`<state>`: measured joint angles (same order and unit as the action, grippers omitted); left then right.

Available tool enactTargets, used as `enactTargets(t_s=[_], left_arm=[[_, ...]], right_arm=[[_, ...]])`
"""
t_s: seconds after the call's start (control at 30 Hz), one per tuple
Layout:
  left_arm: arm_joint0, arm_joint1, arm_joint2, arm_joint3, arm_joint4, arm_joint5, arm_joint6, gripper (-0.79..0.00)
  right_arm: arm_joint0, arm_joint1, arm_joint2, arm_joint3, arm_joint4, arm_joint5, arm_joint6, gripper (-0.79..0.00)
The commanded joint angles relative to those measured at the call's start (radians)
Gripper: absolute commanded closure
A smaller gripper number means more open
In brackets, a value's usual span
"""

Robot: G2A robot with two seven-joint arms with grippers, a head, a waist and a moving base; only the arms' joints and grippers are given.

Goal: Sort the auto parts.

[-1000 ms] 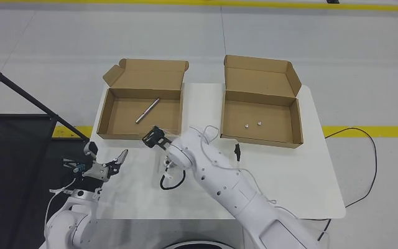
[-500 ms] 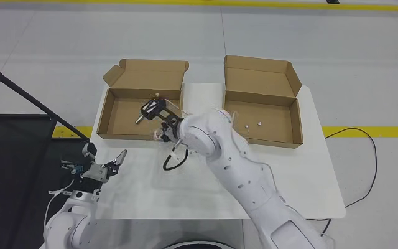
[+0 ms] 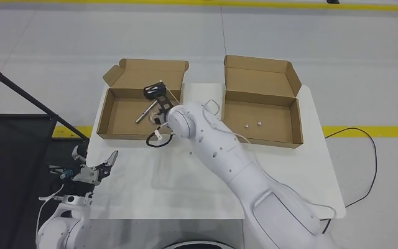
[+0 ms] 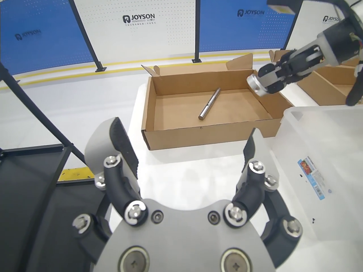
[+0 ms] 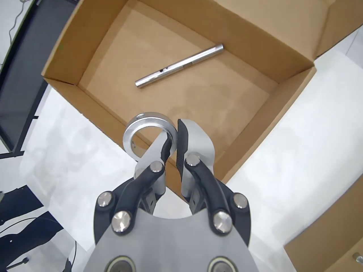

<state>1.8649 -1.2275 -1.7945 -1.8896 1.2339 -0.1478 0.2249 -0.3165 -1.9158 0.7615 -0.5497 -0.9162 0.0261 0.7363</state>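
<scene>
The right arm has swung from the table in front of the open cardboard box (image 3: 118, 121) up over it, carrying its part along, and the left arm has drawn a little away from that box.

The white table (image 3: 280, 180) carries the box. A second cardboard box (image 3: 273, 112) stands well apart from it, and a clear bin (image 4: 320, 131) sits just beside its front corner. The left gripper (image 4: 185, 140) hangs in front of the box, fingers spread and empty. The right gripper (image 5: 173, 140) is above the box's edge on the side facing the second box, pinching the wall of a metal ring (image 5: 147, 116). One steel rod (image 5: 178, 66) lies loose on the box floor.

This looks like the placing step. The next move probably calls for carrying the ring further inside the rim, lowering it clear of the rod, then releasing.
</scene>
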Motion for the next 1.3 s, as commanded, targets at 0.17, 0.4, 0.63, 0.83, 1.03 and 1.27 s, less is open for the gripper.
enactTargets(t_s=[0.17,0.4,0.63,0.83,1.03,1.27], left_arm=[[0.02,-0.003,-0.014,-0.006,-0.005,0.008,0.005,-0.785],[0.021,-0.005,-0.004,-0.014,0.008,0.01,0.005,-0.785],[0.017,-0.008,0.009,-0.023,0.03,0.015,-0.001,-0.785],[0.018,-0.011,0.015,-0.051,0.044,0.043,-0.004,-0.785],[0.024,-0.012,0.017,-0.057,0.046,0.048,-0.001,-0.785],[0.024,-0.012,0.017,-0.057,0.046,0.048,-0.001,-0.785]], right_arm=[[0.057,-0.062,-0.033,0.18,0.032,-0.005,-0.065,-0.237],[0.095,-0.088,-0.036,0.246,0.037,-0.014,-0.106,-0.246],[0.11,-0.086,-0.034,0.234,0.003,-0.054,-0.216,-0.493],[0.095,-0.05,-0.014,0.192,-0.04,-0.147,-0.335,-0.785],[0.032,0.003,0.002,0.058,-0.125,-0.229,-0.376,-0.785],[0.027,0.006,0.003,0.047,-0.13,-0.231,-0.374,-0.785]])
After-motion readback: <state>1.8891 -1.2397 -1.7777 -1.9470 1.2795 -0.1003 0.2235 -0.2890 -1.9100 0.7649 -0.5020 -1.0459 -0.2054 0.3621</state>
